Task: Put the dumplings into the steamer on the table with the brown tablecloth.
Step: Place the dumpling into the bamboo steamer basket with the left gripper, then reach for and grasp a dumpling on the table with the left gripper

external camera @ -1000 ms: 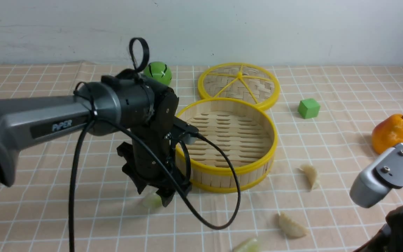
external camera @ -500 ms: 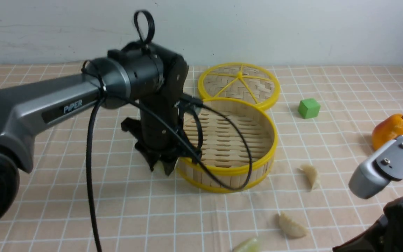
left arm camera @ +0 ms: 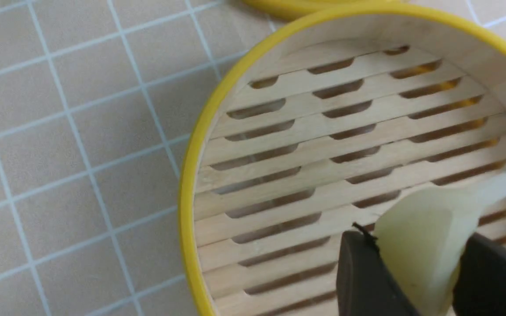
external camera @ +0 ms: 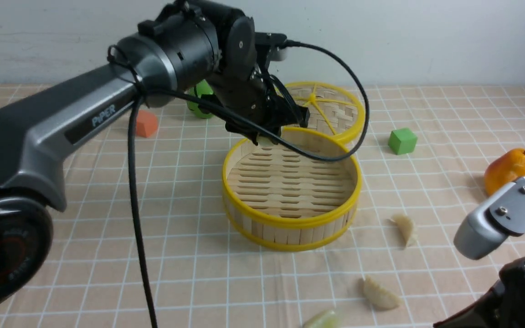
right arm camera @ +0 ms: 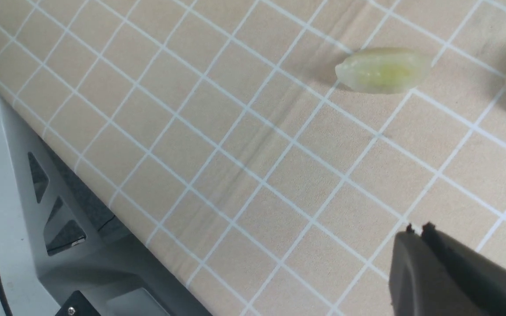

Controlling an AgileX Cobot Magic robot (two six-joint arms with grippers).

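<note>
Desk [external camera: 107, 237] under brown checked cloth [right arm camera: 235, 131] carries everything; the steamer [external camera: 290, 225] sits mid-desk, bare inside. Left gripper [left arm camera: 415, 252] hangs over the steamer's 11 o'clock edge, jaws half closed on a pale green dumpling [left arm camera: 437, 206]. Right gripper [right arm camera: 417, 230] is pressed closed on nothing, above the cloth. Three more lie outside: a beige dumpling [external camera: 404, 228] at the steamer's 4 o'clock, a second beige dumpling [external camera: 379, 295] and a second green dumpling [external camera: 321, 320] near 5 o'clock. They look light, soft and slightly slick, so a gentle pinch across the thick middle should suit, not the thin edge.
</note>
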